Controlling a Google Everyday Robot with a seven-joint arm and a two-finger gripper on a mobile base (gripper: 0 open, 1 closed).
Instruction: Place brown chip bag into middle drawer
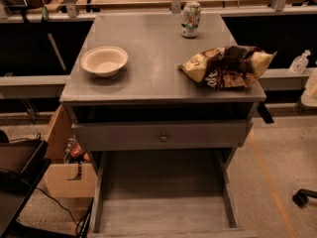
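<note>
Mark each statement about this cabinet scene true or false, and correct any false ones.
1. The brown foil chip bag lies on the grey cabinet top. True.
2. The white round bowl sits inside the wide grey wooden drawer. False: the bowl rests on the left of the cabinet top.
3. The green-and-white drink can stands upright near the back edge of the cabinet top. True.
4. The gripper is clamped on the chip bag. False: the gripper is not in view, and the bag lies on the top's right side.
5. The wide grey wooden drawer is pushed fully shut. False: it is pulled out, showing its plank floor.
</note>
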